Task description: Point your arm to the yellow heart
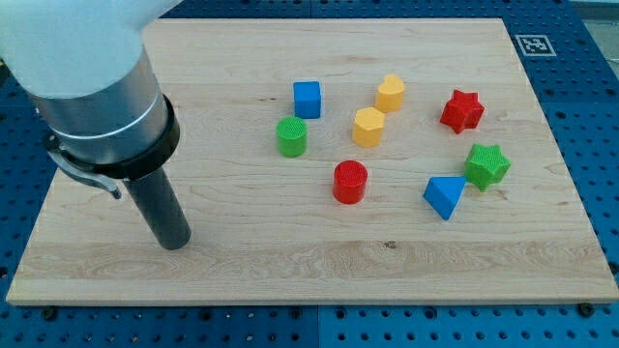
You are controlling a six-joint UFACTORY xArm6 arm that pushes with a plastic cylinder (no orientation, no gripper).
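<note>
The yellow heart (pixel 391 93) lies in the upper middle of the wooden board (pixel 242 261). A yellow hexagon (pixel 368 127) sits just below and left of it. My tip (pixel 175 243) rests on the board at the view's lower left, far from the yellow heart and apart from every block. The nearest block to my tip is the green cylinder (pixel 291 136), up and to the right.
A blue cube (pixel 307 99) lies left of the heart. A red cylinder (pixel 350 182) is at centre. A red star (pixel 461 110), a green star (pixel 486 165) and a blue triangle (pixel 444 196) lie at the right. The arm's body (pixel 87 77) fills the upper left.
</note>
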